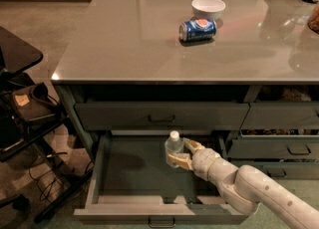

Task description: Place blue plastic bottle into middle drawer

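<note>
The blue plastic bottle (174,147), clear with a white cap, stands upright inside the open middle drawer (129,168), toward its back right. My gripper (183,153) reaches in from the lower right and its tan fingers (179,160) are closed around the bottle's body. The white arm runs off the bottom right corner. The drawer is pulled far out, its front with a dark handle at the bottom edge. The matching top drawer (162,116) above it is shut.
A blue soda can (198,28) lies on its side on the grey countertop (124,39) next to a white bowl (208,7). Narrower drawers (279,148) stand to the right. A black chair and cables (25,123) sit on the floor at the left.
</note>
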`<state>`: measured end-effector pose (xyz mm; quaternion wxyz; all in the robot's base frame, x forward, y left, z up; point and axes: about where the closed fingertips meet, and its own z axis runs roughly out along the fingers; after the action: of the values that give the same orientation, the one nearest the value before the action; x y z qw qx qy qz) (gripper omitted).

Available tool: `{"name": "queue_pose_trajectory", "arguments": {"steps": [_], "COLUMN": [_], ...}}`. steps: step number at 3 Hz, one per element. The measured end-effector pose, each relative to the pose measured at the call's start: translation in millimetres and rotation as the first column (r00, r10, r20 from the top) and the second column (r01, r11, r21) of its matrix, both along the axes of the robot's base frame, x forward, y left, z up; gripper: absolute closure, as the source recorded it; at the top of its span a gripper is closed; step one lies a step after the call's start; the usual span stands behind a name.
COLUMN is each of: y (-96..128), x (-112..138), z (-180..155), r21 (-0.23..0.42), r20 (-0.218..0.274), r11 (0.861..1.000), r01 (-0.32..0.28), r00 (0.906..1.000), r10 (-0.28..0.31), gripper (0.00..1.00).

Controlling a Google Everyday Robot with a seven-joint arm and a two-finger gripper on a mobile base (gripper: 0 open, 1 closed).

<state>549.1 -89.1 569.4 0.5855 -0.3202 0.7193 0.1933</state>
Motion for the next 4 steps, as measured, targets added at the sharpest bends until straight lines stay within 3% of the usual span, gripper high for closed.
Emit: {"name": "queue_pose_trajectory", "arguments": {"steps": [2,3,4], "y": [-48,-51,-47], "x": [-30,-31,-27], "z": [-2,-2,-21], "r21": [-0.076,-0.076,-0.086], "r20": [0.038,0.038,0.001], "r11": [0.992,0.991,0.991], "r01": [0.103,0.109,0.103], "r00": [0.9942,0.9936,0.9947], "r10": [-0.100,-0.106,-0.103], "gripper": [1.00,1.00,1.00]}}
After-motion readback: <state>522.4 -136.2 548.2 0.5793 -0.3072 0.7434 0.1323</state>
